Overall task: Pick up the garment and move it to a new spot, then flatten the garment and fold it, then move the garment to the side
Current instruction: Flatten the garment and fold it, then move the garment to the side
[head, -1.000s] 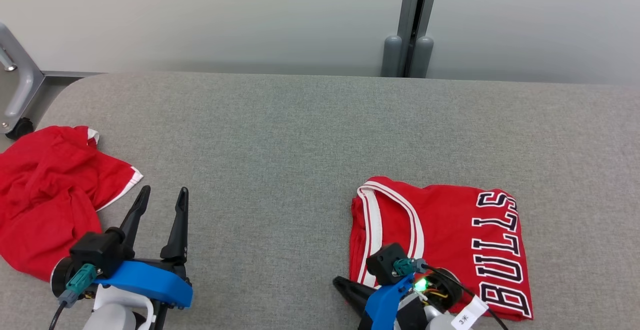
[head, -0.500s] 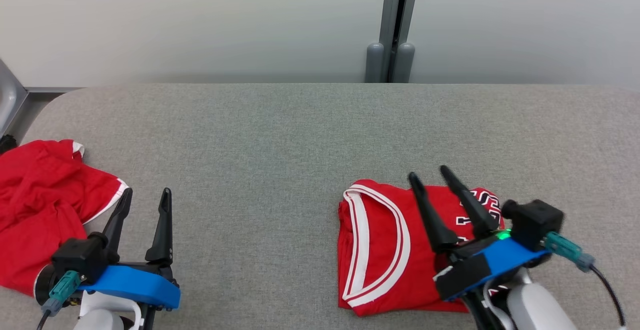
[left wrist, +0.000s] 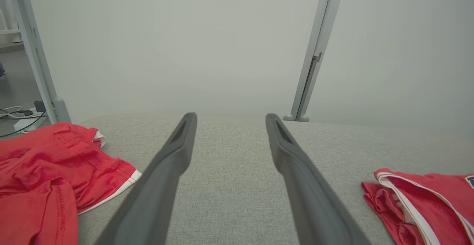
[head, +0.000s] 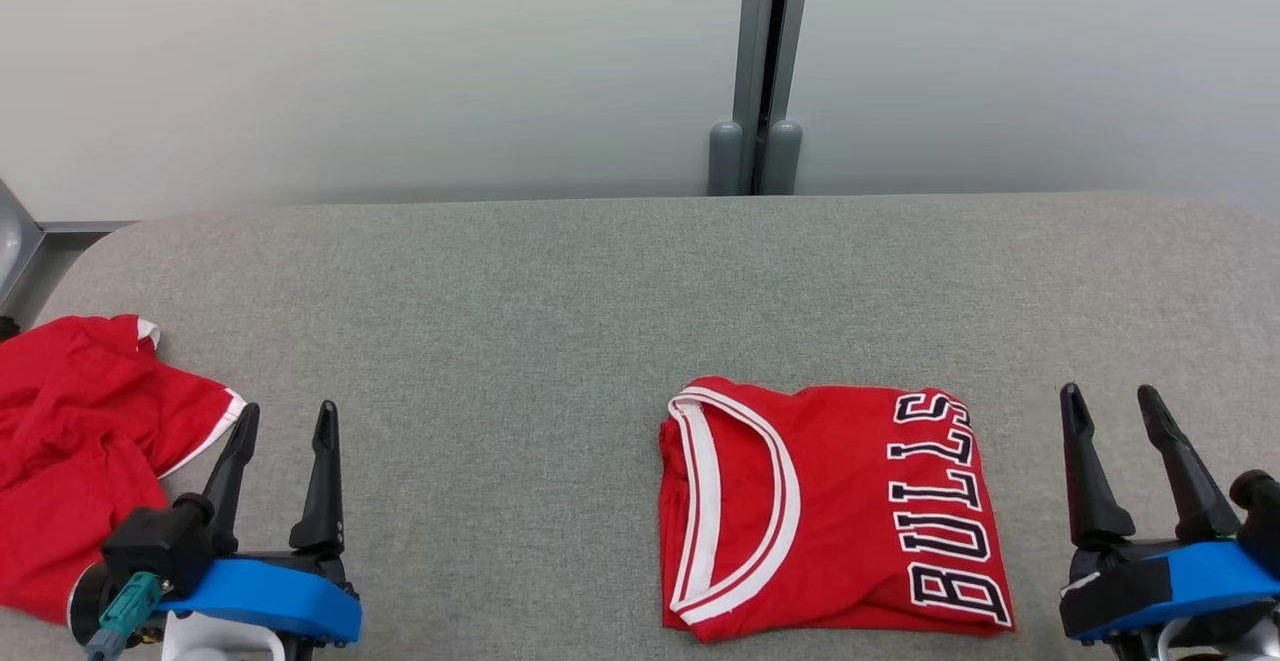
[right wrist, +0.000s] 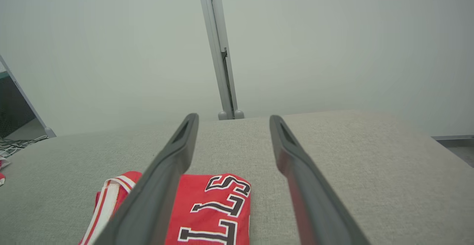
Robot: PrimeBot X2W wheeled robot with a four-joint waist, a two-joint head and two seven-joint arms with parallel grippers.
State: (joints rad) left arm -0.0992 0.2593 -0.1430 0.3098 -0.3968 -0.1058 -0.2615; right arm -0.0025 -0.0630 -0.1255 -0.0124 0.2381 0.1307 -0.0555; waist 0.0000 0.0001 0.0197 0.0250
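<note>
While the jersey point(head: 830, 511) lies folded near the table's point(head: 560, 271) near edge, right of centre, the head view shows left tool point(head: 287, 408) and right tool point(head: 1109, 392) open and empty. Left wrist view: a crumpled red garment point(left wrist: 48, 163) at the left edge. Right wrist view: any retreat should avoid snagging the jersey's fold.

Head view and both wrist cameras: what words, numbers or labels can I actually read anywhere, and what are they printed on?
"BULLS": black, white-edged letters on the folded red jersey, running sideways in the head view.
"LLS": the same word, partly cut off, in the right wrist view.
Crumpled red garment: no text showing on it.
Nothing else is readable.
</note>
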